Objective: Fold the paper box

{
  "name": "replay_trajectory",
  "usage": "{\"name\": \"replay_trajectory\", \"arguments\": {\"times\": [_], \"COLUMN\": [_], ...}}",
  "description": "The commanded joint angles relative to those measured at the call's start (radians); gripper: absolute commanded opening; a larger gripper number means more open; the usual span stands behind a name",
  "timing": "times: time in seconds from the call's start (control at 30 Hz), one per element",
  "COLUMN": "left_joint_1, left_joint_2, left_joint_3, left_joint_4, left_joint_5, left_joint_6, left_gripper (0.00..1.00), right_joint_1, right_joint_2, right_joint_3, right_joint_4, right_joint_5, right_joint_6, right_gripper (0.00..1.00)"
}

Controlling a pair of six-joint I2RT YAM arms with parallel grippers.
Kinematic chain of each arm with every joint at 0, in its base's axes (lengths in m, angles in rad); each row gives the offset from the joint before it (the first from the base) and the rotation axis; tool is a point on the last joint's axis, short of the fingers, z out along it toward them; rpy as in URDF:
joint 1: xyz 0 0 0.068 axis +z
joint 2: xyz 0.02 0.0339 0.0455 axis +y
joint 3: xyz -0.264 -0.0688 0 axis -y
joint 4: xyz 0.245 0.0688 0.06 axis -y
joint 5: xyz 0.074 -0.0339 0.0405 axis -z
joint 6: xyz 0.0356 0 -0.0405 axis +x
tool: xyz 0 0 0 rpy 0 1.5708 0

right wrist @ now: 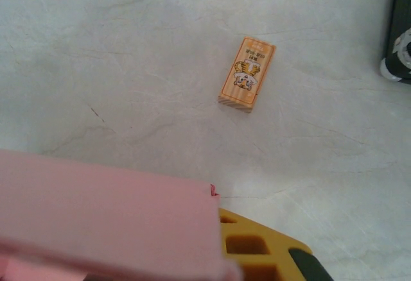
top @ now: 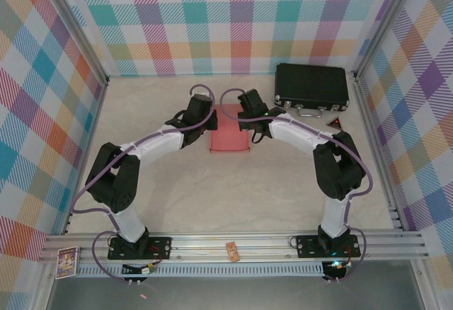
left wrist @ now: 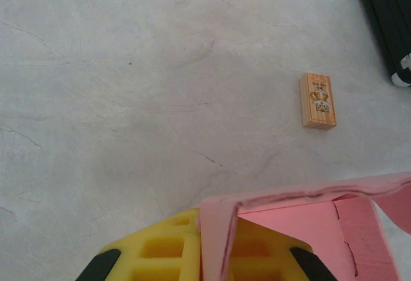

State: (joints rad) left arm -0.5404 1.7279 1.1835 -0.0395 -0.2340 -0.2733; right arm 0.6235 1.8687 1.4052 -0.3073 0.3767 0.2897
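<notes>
Left claw [left wrist: 204,256] first: its yellow fingers [left wrist: 160,249] are pinched together on a raised pink flap of the paper box [top: 230,141], the thin card standing on edge between them. My right claw [top: 253,133] is closed as well, at the opposite side of the box, where a broad pink panel lies across one of its fingers in my right wrist view. Writing is scarce. The box carries no print at all, and the small wooden block [right wrist: 247,74] lying on the table [top: 212,190] beyond it bears a cartoon figure with a line of lettering too small to read. The box is plain pink cardboard, matte, with die-cut notches along one inner wall and its sides partly lifted, so it reads as a shallow open tray. It sits on the table's middle, between my two claws and left of the black case [top: 311,87]. From above its long axis appears to run front to back on the table, one long side toward each claw, the open side facing up.
</notes>
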Motion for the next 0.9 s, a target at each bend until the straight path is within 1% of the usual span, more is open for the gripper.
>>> {"name": "replay_trajectory", "arguments": {"times": [0.0,0.37,0.67,0.87], "left_joint_1": [-0.013,-0.057,-0.096,-0.105], "left_joint_2": [-0.049,-0.076,-0.097,-0.106], "left_joint_3": [-0.042,-0.135,-0.227,-0.213], "left_joint_4": [0.082,0.181,0.275,0.256], "left_joint_5": [-0.029,-0.087,-0.147,-0.166], "left_joint_6": [-0.030,-0.034,-0.018,-0.023], "left_gripper": [0.10,0.12,0.12,0.14], "right_joint_1": [0.021,0.074,0.112,0.126], "right_joint_2": [-0.045,-0.090,-0.126,-0.128], "right_joint_3": [-0.015,-0.147,-0.263,-0.291], "right_joint_4": [0.068,0.198,0.338,0.366], "right_joint_5": [0.073,0.196,0.285,0.312], "right_joint_6": [0.054,0.113,0.111,0.117], "right_gripper": [0.06,0.07,0.08,0.07]}}
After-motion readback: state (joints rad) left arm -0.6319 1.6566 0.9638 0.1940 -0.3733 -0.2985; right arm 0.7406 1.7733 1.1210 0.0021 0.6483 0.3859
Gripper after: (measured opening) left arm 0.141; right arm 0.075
